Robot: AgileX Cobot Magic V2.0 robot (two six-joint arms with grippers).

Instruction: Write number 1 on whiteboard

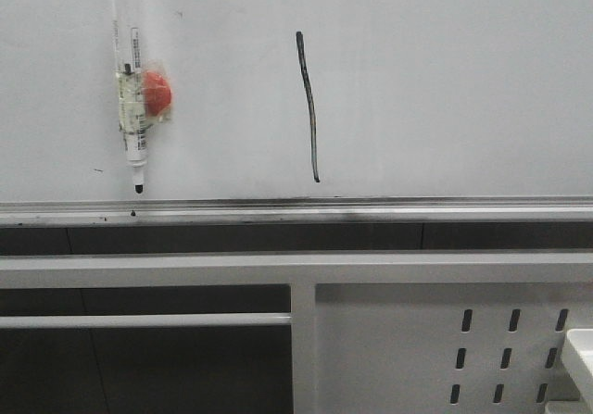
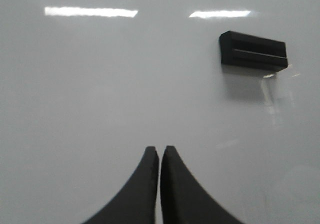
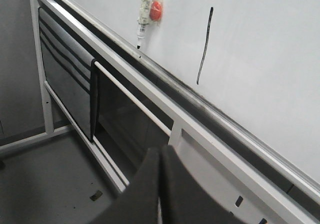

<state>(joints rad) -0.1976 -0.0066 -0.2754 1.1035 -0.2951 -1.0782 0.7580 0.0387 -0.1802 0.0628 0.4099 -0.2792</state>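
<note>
The whiteboard [image 1: 445,81] fills the upper front view, with a silver ledge [image 1: 296,212] along its lower edge. On it stands the number 1 [image 1: 309,106], a thin black slightly wavy vertical stroke, also seen in the right wrist view as the number 1 [image 3: 205,44]. A marker pen [image 1: 130,81] with a red blob taped to it hangs tip-down on the board to the left of the stroke. My left gripper [image 2: 159,149] is shut and empty before a plain white surface. My right gripper [image 3: 160,150] is shut and empty, low and away from the board. Neither gripper shows in the front view.
A white metal frame [image 1: 296,270] with slotted holes [image 1: 508,357] runs below the ledge, with a thin white rail [image 1: 139,320]. A black block [image 2: 254,50] is fixed on the white surface in the left wrist view. Dark panels [image 3: 67,78] hang on the frame's side.
</note>
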